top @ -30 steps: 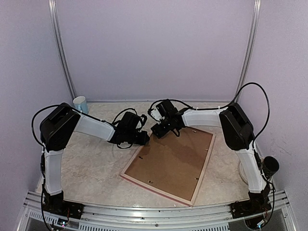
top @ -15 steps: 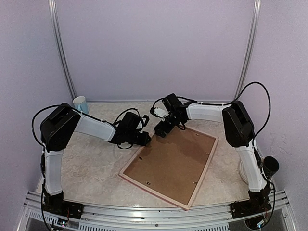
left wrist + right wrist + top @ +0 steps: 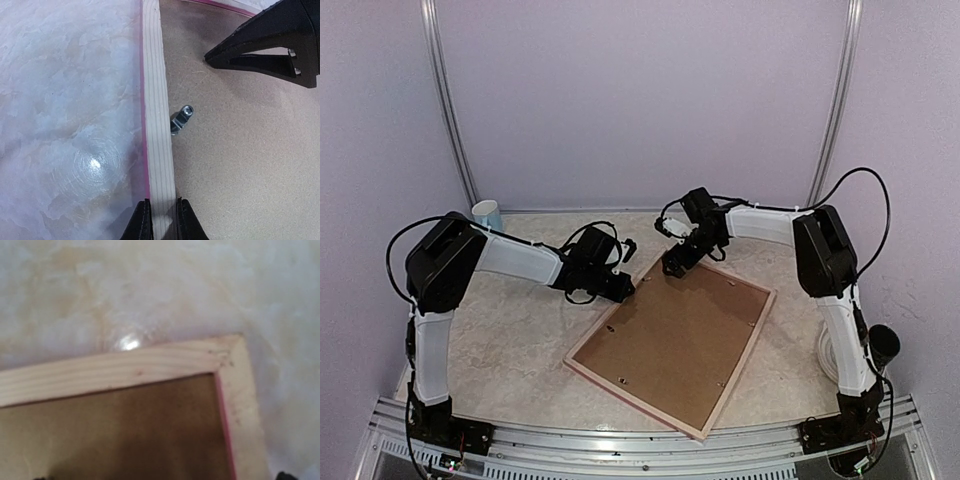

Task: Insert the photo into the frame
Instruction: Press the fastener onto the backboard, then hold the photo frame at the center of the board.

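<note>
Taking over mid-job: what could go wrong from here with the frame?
1. The left tool pinches only a thin rail of the frame; a lift could let it swivel or slip.
2. A metal turn clip lies beside that rail; sliding along might snag it.
3. The right tool hangs open above the far corner, steadying nothing.

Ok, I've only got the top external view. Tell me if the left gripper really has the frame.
Observer: Yes. In the left wrist view the left gripper pinches the frame by its pale wood rail, one finger each side.
Operator: Check the tab nearest it.
Observer: The metal tab sits just inside the rail, angled over the backing board.
Operator: Now report the right gripper.
Observer: The right gripper is open; its wrist view shows its fingertips spread wide over the frame's corner, gripping nothing.
</note>
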{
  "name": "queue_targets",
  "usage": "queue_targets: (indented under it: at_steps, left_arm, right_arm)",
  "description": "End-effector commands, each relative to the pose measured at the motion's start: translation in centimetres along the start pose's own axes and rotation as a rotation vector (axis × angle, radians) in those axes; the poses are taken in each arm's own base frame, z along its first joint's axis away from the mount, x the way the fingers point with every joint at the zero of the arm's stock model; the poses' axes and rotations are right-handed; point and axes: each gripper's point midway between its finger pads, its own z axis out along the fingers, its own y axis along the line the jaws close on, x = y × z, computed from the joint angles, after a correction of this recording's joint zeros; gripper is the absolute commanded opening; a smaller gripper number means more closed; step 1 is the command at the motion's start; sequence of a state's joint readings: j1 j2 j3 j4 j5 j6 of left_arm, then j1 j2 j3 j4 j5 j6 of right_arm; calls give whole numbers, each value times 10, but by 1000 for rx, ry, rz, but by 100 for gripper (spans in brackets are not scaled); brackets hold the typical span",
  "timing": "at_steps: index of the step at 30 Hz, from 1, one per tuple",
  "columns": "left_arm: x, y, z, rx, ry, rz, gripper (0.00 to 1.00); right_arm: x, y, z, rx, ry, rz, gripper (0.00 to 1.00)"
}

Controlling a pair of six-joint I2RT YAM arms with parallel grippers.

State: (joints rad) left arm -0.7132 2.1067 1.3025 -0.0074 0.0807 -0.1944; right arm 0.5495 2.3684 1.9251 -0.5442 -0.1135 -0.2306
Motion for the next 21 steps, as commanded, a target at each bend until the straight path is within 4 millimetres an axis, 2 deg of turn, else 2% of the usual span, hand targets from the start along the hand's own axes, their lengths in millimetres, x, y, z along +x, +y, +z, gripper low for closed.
queue_targets:
  at_steps: [1, 4, 10, 14, 17, 21]
  left_arm:
    - [48, 3, 8, 62, 167, 102, 0]
    - [45, 10, 7, 57, 165, 124, 0]
    - [26, 16, -2, 33, 101, 97, 2]
    - [12, 16, -8, 1, 66, 99, 17]
    - [6, 16, -10, -9, 55, 101, 21]
    - [-1, 14, -12, -13, 41, 102, 26]
  right_arm:
    - [9, 14, -20, -37, 21, 2, 99]
    - [4, 9, -29, -27, 4, 14, 99]
    - [12, -11, -28, -40, 2, 136, 99]
    - [16, -18, -35, -98, -24, 231, 99]
    - [17, -20, -44, -140, -63, 279, 99]
    - [29, -24, -46, -153, -55, 323, 98]
